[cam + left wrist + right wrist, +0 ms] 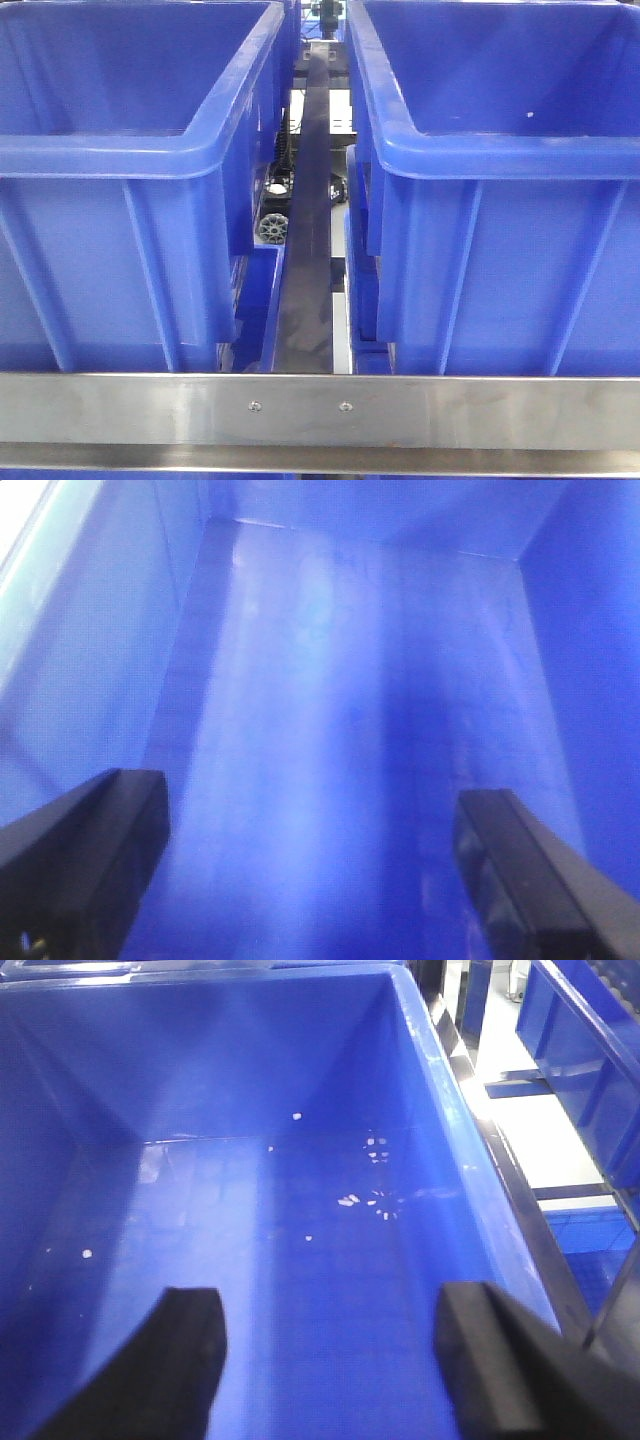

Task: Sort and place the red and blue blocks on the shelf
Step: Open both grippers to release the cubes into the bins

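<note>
Steel shelf (320, 408) across the foreground, brushed front rail with two screws, a dark metal divider strip (312, 220) running back between two large blue plastic bins; behind the gap, bits of equipment and a small grey wheel, too cluttered to identify. Left bin (130, 150) and right bin (500, 150) sit side by side on the shelf, well apart across the strip. Neither the red block nor the blue block shows in any view: the bin floors in sight are bare apart from pale flecks on the floor of the right bin, and nothing sits between either pair of fingers. Left gripper (310, 870) spread wide, dark fingers at the frame's lower corners, aimed down into a blue bin interior, close to its floor by the look of it. Right gripper (330, 1360) likewise spread wide and holding nothing, tilted over the near side of the right bin, looking toward its far wall. Risks, as I judge them: both arms are inside or over bins with walls near, so a sideways pull-out could catch a finger on a rim and shift a bin on the shelf. Also, with no block in sight, I cannot confirm which colour went where; a wrong-bin sort would go unnoticed from here.
</note>
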`<act>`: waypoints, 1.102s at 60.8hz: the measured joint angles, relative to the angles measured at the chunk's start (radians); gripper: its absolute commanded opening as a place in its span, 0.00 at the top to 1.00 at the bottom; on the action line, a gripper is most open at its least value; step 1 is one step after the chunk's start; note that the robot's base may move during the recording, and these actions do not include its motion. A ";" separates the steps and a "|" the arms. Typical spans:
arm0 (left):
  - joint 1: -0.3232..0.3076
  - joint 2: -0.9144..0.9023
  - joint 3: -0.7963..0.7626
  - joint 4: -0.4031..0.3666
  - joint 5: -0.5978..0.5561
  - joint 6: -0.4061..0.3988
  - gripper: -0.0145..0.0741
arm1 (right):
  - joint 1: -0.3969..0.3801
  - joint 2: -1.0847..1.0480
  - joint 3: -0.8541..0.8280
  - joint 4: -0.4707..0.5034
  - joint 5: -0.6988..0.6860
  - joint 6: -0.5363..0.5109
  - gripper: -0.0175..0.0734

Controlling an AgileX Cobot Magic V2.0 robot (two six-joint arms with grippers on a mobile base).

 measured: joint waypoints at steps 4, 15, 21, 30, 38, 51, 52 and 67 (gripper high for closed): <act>0.000 0.000 0.000 0.000 0.000 0.000 0.61 | 0.000 0.000 0.000 0.000 0.000 0.000 0.66; 0.000 0.001 0.000 -0.004 0.036 0.000 0.67 | 0.000 0.000 0.000 0.000 0.001 0.000 0.76; 0.000 -0.002 0.000 -0.006 0.050 0.000 0.67 | 0.008 0.000 0.000 0.000 0.001 0.000 0.75; 0.000 -0.048 0.002 -0.009 0.052 0.000 0.67 | 0.046 -0.029 0.000 0.000 0.007 0.000 0.75; 0.000 -0.132 0.039 -0.011 0.039 0.000 0.67 | 0.090 -0.094 0.000 0.000 0.055 0.000 0.75; 0.000 -0.275 0.130 -0.018 0.022 0.000 0.67 | 0.101 -0.229 0.000 -0.017 0.210 0.000 0.75; 0.000 -0.284 0.136 -0.020 0.020 0.000 0.67 | 0.101 -0.238 0.000 -0.021 0.218 0.000 0.75; 0.000 -0.379 0.209 -0.053 -0.059 0.000 0.67 | 0.101 -0.332 0.024 -0.042 0.249 0.000 0.75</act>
